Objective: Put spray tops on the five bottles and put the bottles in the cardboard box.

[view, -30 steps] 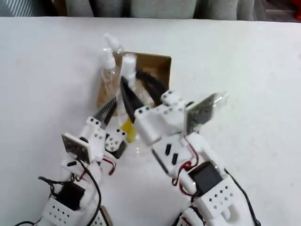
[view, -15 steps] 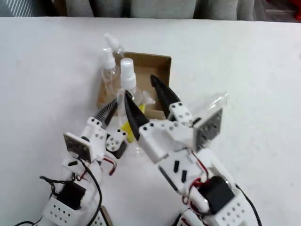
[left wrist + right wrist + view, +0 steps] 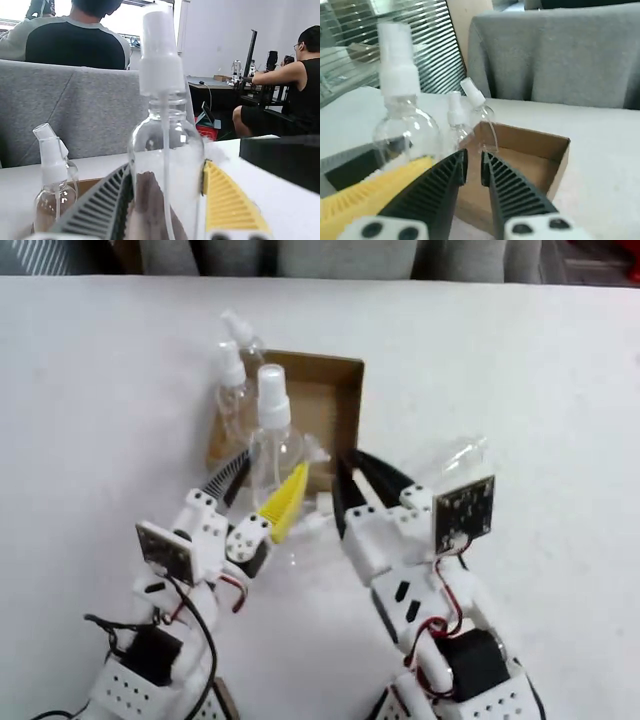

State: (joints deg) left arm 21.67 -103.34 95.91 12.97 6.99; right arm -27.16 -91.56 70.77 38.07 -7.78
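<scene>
A clear bottle [image 3: 272, 435] with a white spray top stands upright in front of the cardboard box [image 3: 325, 390]. My left gripper [image 3: 272, 462] is shut on its body, grey finger on one side and yellow finger [image 3: 225, 205] on the other. The same bottle [image 3: 165, 145] is close up in the left wrist view. My right gripper [image 3: 352, 460] sits just right of it, black fingers [image 3: 445, 185] nearly together with nothing between them. Two capped bottles [image 3: 232, 385] stand at the box's left side; I cannot tell if they are inside it.
Another clear bottle [image 3: 455, 455] lies on its side on the white table [image 3: 520, 370], right of the box and partly behind the right arm. The box [image 3: 540, 150] is open-topped. People sit in the room behind.
The right gripper pulled back from the held bottle toward the front right and its wide-open fingers closed. The left gripper kept the bottle still.
</scene>
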